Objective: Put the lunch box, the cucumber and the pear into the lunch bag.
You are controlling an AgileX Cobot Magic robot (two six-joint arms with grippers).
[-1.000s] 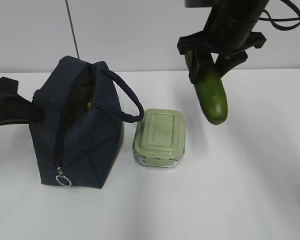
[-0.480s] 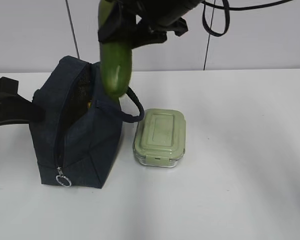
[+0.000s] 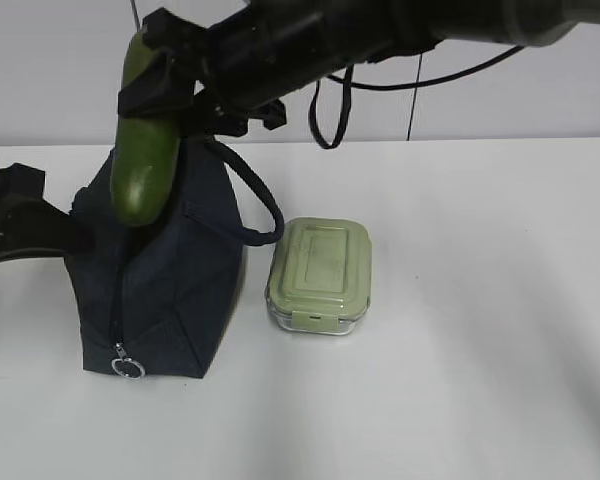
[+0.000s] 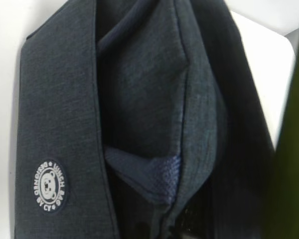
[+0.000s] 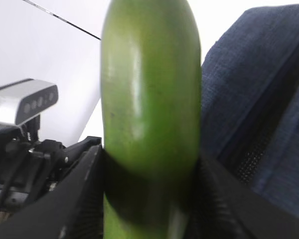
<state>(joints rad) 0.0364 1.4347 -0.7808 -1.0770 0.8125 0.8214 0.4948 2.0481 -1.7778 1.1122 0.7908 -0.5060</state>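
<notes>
My right gripper (image 3: pixel 167 98) reaches across to the left and is shut on the dark green cucumber (image 3: pixel 145 170), holding it upright with its lower end over the top of the navy lunch bag (image 3: pixel 170 280). In the right wrist view the cucumber (image 5: pixel 149 89) fills the space between the black fingers (image 5: pixel 84 194), with the bag (image 5: pixel 254 99) behind. My left gripper (image 3: pixel 50 225) pinches the bag's left side. The left wrist view shows bag fabric (image 4: pixel 60 99) and the cucumber's edge (image 4: pixel 295 149). The lunch box (image 3: pixel 320 272) stands to the right of the bag. The pear is hidden.
The bag's loop handle (image 3: pixel 260 200) arches towards the lunch box. The zip's silver ring pull (image 3: pixel 128 368) hangs at the bag's front bottom. A white wall stands behind the white table (image 3: pixel 480 300). A camera unit (image 5: pixel 22 102) shows in the right wrist view.
My right gripper has carried the cucumber from the right side leftward, across the lunch box, to above the bag's top. The bag has shifted slightly under my left gripper's hold.
</notes>
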